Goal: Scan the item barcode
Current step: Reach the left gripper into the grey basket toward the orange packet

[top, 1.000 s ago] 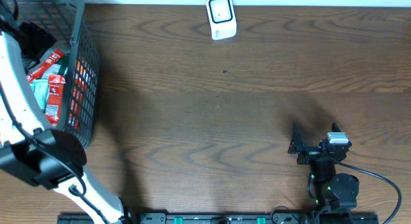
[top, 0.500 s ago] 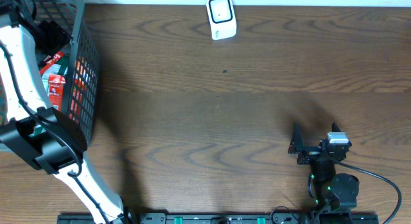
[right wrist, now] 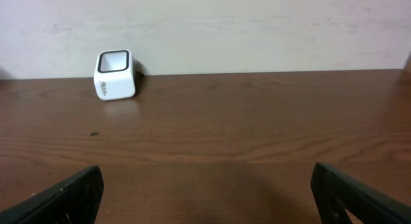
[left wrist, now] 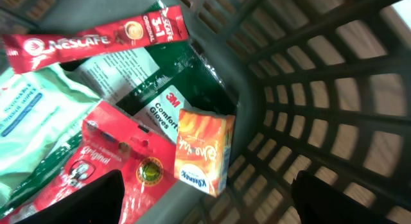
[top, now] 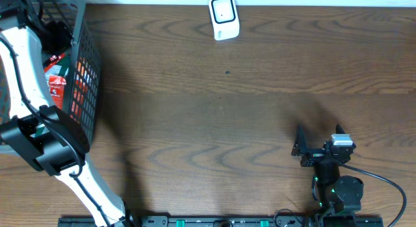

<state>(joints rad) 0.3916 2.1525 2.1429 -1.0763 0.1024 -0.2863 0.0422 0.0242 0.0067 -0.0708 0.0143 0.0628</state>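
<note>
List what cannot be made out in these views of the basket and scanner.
- Overhead: the left arm covers most of what lies in the basket.
- Left wrist: no barcode shows; the orange pack overlaps the 3M gloves pack, and the left edge cuts off the pale pouch.
- Right wrist: the print on the scanner is too small to read.

Dark wood-grain table, smooth, semi-matt. Grey plastic basket, matt. White plastic scanner, glossy. Nescafe sachet & 3M gloves pkt: shiny film. Orange pack: slight sheen.
</note>
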